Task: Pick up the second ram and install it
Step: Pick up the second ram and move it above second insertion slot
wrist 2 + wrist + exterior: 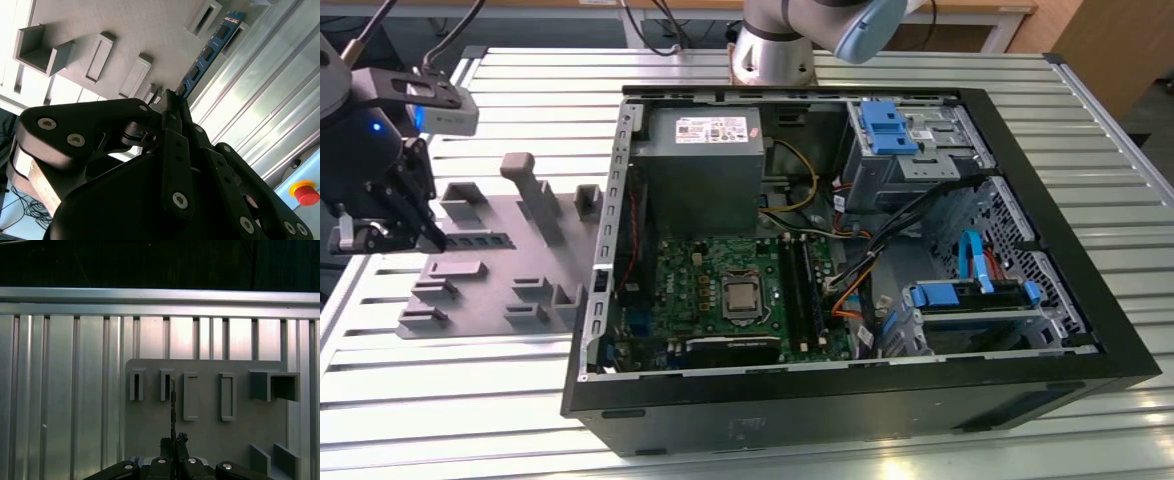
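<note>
Exterior view is evenly lit and pretty crisp, only the inside of the computer case goes murky. Second wrist view has heavy glare off the worktop and a blown-out white corner; the hand is a dark soft blob up close, the second ram sharper. First wrist view is dim, black background, bright streaks on the worktop.

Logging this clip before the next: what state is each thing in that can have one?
tool: shut on the second ram, over the grey fixture.
second ram: gripped at one end, by the fixture, not yet installed.
grey fixture: lying flat on the table.
computer case: on its side, open, inside exposed.
motherboard: mounted in the case.
</note>
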{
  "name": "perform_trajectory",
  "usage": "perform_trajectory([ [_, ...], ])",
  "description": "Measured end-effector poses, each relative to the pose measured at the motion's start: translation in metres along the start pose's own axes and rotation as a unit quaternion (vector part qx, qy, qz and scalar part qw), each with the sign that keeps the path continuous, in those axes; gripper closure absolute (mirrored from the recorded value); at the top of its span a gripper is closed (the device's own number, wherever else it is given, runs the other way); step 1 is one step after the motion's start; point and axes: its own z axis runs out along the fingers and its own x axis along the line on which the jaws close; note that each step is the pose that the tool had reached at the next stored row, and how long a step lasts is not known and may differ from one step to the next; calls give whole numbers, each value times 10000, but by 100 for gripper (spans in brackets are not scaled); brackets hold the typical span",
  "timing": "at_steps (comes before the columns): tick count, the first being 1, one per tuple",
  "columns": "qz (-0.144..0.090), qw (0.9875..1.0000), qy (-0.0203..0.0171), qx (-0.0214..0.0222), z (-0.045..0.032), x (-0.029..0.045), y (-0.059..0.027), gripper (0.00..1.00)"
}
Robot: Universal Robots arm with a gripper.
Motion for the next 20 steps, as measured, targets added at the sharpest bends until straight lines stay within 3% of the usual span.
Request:
perform_trajectory([
  [20, 0, 10000, 0, 1, -43, -1, 0, 86],
])
